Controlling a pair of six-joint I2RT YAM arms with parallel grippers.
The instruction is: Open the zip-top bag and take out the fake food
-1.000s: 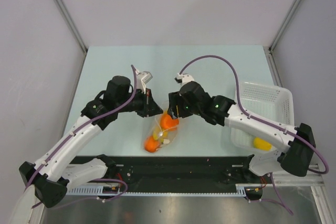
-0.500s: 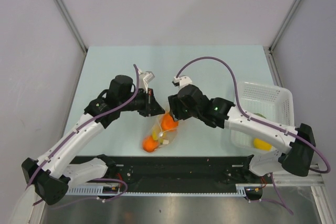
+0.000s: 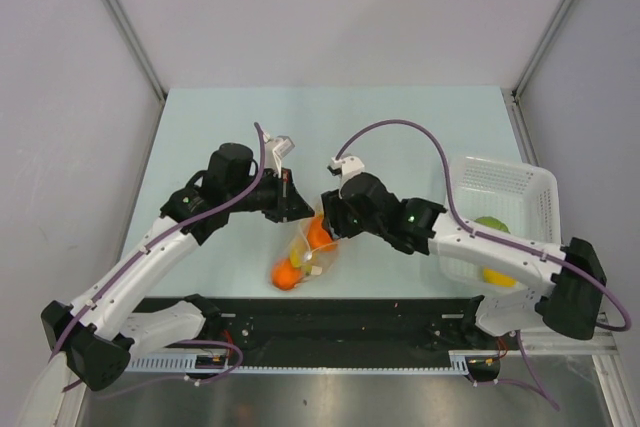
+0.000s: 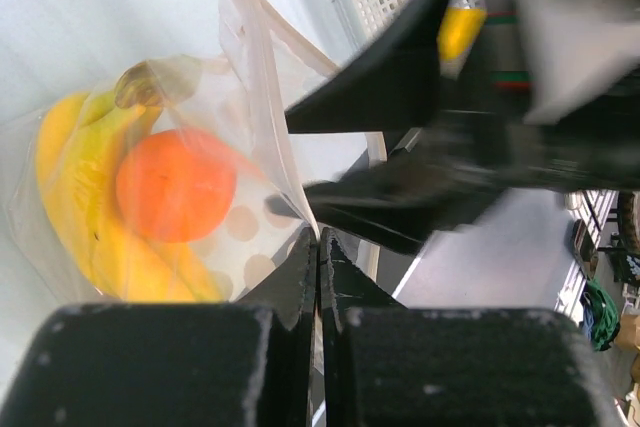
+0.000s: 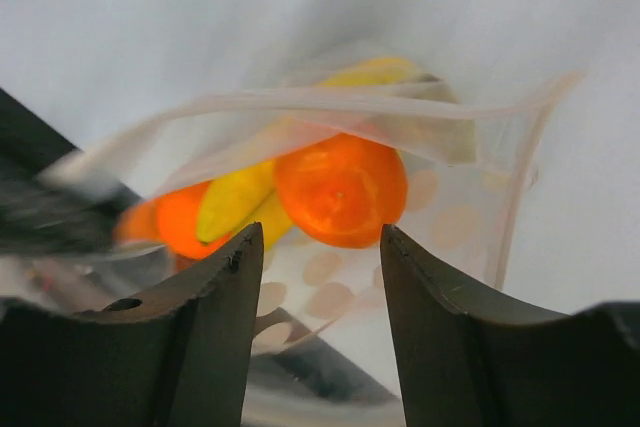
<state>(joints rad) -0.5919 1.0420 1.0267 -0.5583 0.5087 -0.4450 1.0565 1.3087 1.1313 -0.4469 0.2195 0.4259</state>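
The clear zip-top bag [image 3: 308, 252] hangs between the two arms over the table top. My left gripper [image 3: 297, 209] is shut on the bag's top edge [image 4: 268, 117] and holds it up. Inside are a round orange [image 4: 175, 185], a yellow banana bunch [image 4: 85, 209] and a second orange piece [image 3: 287, 275]. My right gripper [image 3: 326, 219] is open at the bag's mouth, its fingers [image 5: 215, 292] just short of the round orange [image 5: 340, 189], touching nothing that I can see. The bag's mouth [image 5: 330, 107] gapes open.
A white perforated basket [image 3: 520, 187] stands at the right, holding a yellow fruit [image 3: 499, 274] and a pale green piece [image 3: 491, 223]. Grey walls close in the table on three sides. A black rail runs along the near edge.
My right gripper has moved a little down and toward the bag's mouth. The left gripper and bag have held almost still.
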